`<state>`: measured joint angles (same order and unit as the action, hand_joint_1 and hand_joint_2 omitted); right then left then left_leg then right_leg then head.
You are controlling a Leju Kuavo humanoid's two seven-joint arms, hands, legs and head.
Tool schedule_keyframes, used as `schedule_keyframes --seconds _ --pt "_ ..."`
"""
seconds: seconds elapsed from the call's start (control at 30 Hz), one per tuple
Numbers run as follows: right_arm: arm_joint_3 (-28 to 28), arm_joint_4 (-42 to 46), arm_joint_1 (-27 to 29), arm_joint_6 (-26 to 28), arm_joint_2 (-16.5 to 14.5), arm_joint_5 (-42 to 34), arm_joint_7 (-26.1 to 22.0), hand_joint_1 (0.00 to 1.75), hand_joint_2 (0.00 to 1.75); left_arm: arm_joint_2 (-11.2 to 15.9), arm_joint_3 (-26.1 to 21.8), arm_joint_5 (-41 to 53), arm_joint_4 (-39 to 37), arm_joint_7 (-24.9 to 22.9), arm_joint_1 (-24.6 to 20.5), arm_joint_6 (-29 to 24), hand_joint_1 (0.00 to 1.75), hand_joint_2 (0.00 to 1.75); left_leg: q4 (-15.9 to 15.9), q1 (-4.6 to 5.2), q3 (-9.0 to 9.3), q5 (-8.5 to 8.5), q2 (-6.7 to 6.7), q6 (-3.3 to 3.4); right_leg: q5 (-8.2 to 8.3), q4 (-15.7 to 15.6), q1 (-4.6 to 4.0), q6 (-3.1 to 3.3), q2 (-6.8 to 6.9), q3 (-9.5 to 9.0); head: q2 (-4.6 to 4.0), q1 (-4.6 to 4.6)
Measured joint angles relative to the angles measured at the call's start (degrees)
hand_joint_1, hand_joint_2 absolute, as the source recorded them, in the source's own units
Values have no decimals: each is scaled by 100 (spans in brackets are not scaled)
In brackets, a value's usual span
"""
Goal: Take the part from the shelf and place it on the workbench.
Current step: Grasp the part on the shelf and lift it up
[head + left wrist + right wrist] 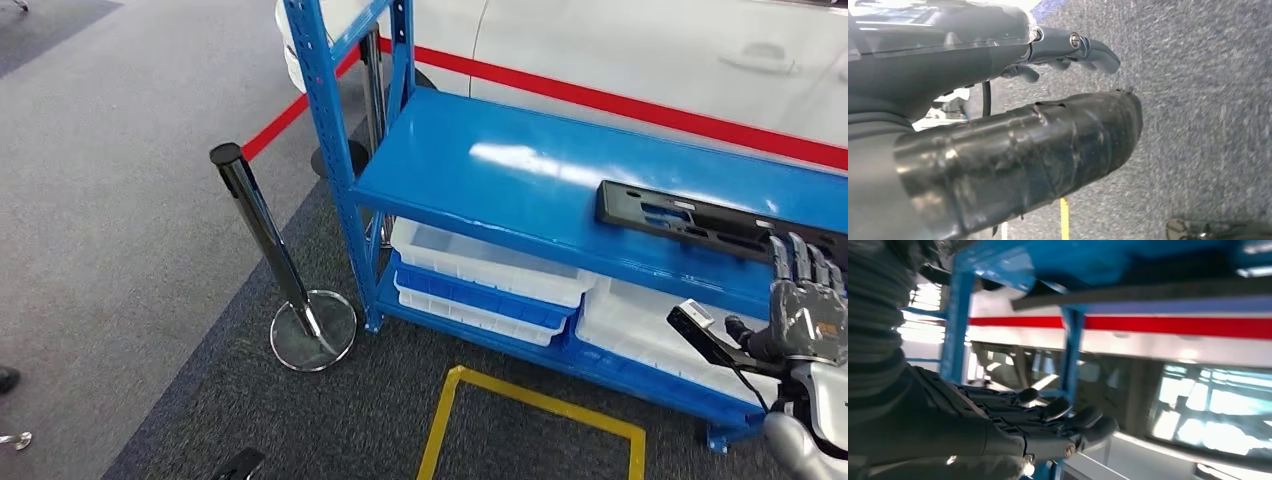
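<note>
The part is a flat black frame lying on the blue shelf's top board, toward its right end. My right hand is raised just in front of the part's near edge, fingers straight and apart, holding nothing. In the right wrist view the right hand stretches out above the level of the shelf board, and the part shows as a dark strip. My left hand hangs over grey carpet with its fingers loosely apart and nothing in them.
White and blue bins fill the lower shelf. A chrome stanchion with a red belt stands left of the shelf, and a white car is behind. A yellow floor outline lies before the shelf.
</note>
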<state>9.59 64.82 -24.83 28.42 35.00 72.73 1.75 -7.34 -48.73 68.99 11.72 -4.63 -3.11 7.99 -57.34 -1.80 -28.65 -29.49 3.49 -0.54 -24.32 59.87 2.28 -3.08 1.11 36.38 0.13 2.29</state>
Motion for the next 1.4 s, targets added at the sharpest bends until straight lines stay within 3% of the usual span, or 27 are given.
schedule_keyframes --seconds 0.07,0.13,0.23,0.27,0.3,0.33,0.4,0.43,0.5,0.63,0.67,0.73,0.77,0.8,0.83,0.9,0.97,1.03,1.13,1.2,1.27,1.3,1.33,1.4 --pt "-12 10 27 1 3 2 -2 0 175 -3 3 0 -5 1 -11 0 0 0 -23 -8 -1 -43 -1 -52 -46 16 -4 119 -39 18 0 47" --pt "-27 25 15 3 5 3 -2 0 175 0 5 0 -9 2 -18 -2 0 0 -327 -31 -131 -218 -111 -65 -91 18 -19 213 -71 -34 0 54" --pt "-39 34 8 3 -15 4 -6 0 175 2 6 -1 -13 2 -12 -3 0 0 -1515 8 -835 -606 -269 -7 -148 11 -85 315 -113 -112 0 76" --pt "-39 34 18 2 -26 5 -7 0 175 2 7 0 -15 2 -6 -3 0 0 -1786 37 -1048 -607 -282 30 -168 12 -121 344 -133 -139 0 80" --pt "-39 34 27 0 -36 5 -7 0 175 2 7 1 -18 2 3 -3 0 0 -1844 69 -1163 -493 -288 79 -188 12 -158 368 -156 -172 0 79" --pt "-39 34 31 -1 -43 5 -7 0 175 2 8 2 -20 2 8 -4 0 0 -1679 108 -1170 -271 -295 146 -211 11 -196 388 -180 -212 0 79" --pt "-39 37 30 -5 -51 5 -7 0 175 11 8 5 -24 2 13 -9 0 0 -958 195 -962 240 -338 332 -259 9 -255 409 -217 -285 0 68" --pt "-39 38 25 -10 -58 5 -7 0 175 15 8 6 -26 3 12 -12 0 0 -616 226 -841 387 -361 403 -280 11 -274 406 -239 -298 0 60" --pt "-39 40 25 -23 -75 5 -7 0 175 23 10 8 -30 6 2 -18 0 0 -304 261 -728 433 -386 457 -293 2 -266 367 -269 -285 0 45" --pt "-49 65 28 -36 -55 3 -8 0 175 9 18 13 -34 8 -12 -19 0 0 -39 205 -547 483 -360 444 -382 102 -239 241 -244 -268 0 35" --pt "-54 67 21 -37 -48 2 -8 0 175 6 21 15 -35 10 -14 -18 0 0 13 187 -497 494 -351 447 -492 330 -223 207 -219 -165 0 23" --pt "-61 62 28 -42 -45 1 -9 0 175 6 29 24 -36 15 -19 -18 0 0 32 180 -455 470 -344 462 -755 1019 -170 122 -186 220 0 7" --pt "-61 60 51 -44 -45 -1 -9 0 175 6 34 30 -36 16 -18 -17 0 0 27 177 -442 450 -343 459 -808 1287 -136 83 -176 398 0 7" --pt "-61 59 76 -46 -45 -2 -9 0 175 6 39 36 -37 18 -16 -16 0 0 18 173 -424 423 -342 448 -758 1377 -105 49 -164 493 0 7" --pt "-61 58 91 -48 -44 -5 -9 0 175 6 42 42 -39 20 -15 -15 0 0 2 165 -399 391 -342 430 -589 1229 -80 22 -149 467 0 7" --pt "-64 57 97 -51 -44 -13 -9 0 175 5 54 49 -42 27 -16 -13 0 0 -47 148 -346 311 -340 377 -159 526 -52 -4 -100 180 0 4" --pt "-68 60 97 -56 -45 -19 -9 0 175 5 76 56 -43 34 -23 -9 0 0 -98 157 -331 241 -336 309 9 2 -82 42 -66 -60 0 10" --pt "-71 62 108 -60 -45 -21 -8 0 175 6 93 62 -44 35 -27 -7 0 0 -102 169 -331 209 -322 248 -35 -84 -125 123 -76 -100 0 20" --pt "-72 73 123 -58 -49 -21 -16 0 175 5 108 81 -45 38 -31 -8 0 0 -260 160 -350 81 -303 156 -52 -149 -89 247 -98 -185 0 35" --pt "-72 82 126 -57 -68 -20 -27 0 175 5 116 98 -46 46 -40 -10 0 0 -870 142 -638 -187 -310 111 -80 -180 -88 323 -95 -253 0 47" --pt "-70 82 141 -58 -107 -12 -41 0 175 6 124 111 -47 50 -43 -14 0 0 -1597 133 -1079 -407 -311 87 -121 -172 -100 358 -104 -285 0 50" --pt "-70 82 152 -58 -131 -8 -46 0 175 6 126 113 -48 49 -40 -14 0 0 -1755 130 -1216 -383 -311 81 -146 -166 -104 360 -113 -307 0 52" --pt "-69 82 158 -59 -152 -4 -51 0 175 6 127 113 -49 48 -36 -14 0 0 -1695 128 -1248 -243 -311 82 -174 -157 -103 353 -125 -335 0 52" --pt "-68 81 163 -60 -189 3 -53 0 175 7 128 113 -51 46 -34 -15 0 0 -1006 124 -1024 245 -314 103 -251 -133 -99 320 -141 -409 0 52"
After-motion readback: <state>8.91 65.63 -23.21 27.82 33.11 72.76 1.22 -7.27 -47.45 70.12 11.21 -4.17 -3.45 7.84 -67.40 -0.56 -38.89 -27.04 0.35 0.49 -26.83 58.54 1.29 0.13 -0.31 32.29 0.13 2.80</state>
